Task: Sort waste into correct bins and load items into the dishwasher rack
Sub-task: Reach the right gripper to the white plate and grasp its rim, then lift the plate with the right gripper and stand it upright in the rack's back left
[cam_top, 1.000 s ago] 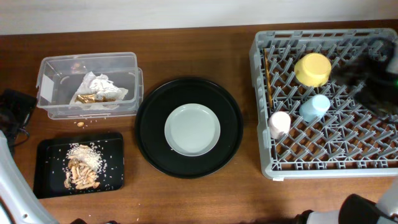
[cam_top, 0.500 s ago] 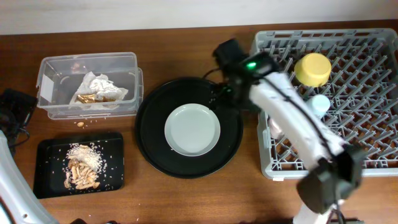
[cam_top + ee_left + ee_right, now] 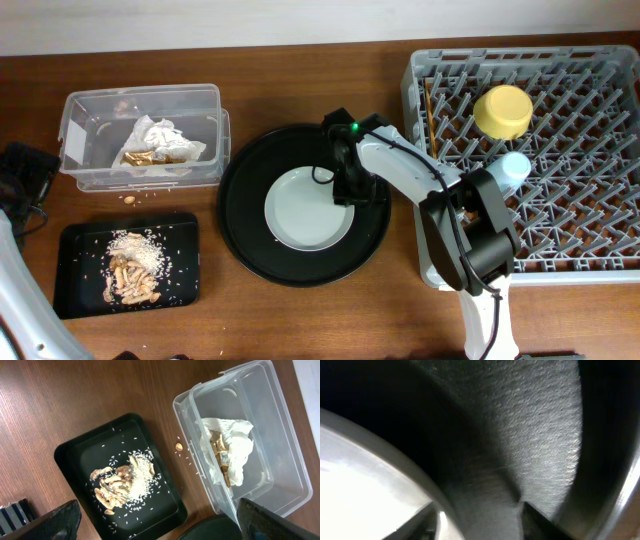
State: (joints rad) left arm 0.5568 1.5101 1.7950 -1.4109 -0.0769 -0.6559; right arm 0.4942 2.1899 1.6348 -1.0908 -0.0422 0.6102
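Observation:
The pale grey-blue plate (image 3: 305, 210) lies in the round black tray (image 3: 250, 235). My right gripper (image 3: 346, 188) is down at the plate's upper right rim. In the right wrist view (image 3: 480, 527) its jaws straddle the plate rim (image 3: 395, 455), open, with a gap still showing on one side. The rack (image 3: 600, 250) holds the yellow bowl (image 3: 503, 110), the light-blue cup (image 3: 513, 168) and the chopsticks (image 3: 431, 115); the pink cup is hidden behind my right arm. My left gripper (image 3: 165, 530) hangs open and empty above the table. The napkin (image 3: 160, 140) lies in the clear tub (image 3: 90, 105). Rice and brown scraps (image 3: 132, 268) lie in the black tray (image 3: 75, 250).
A small crumb (image 3: 130, 197) lies on the wood between the tub and the black tray. The right arm stretches from the table's front edge across the rack's left corner. My left gripper is at the far left edge.
My right arm has swung from above the rack to the plate's rim and lowered there. Its jaws have narrowed around the rim. The left gripper has stayed put.

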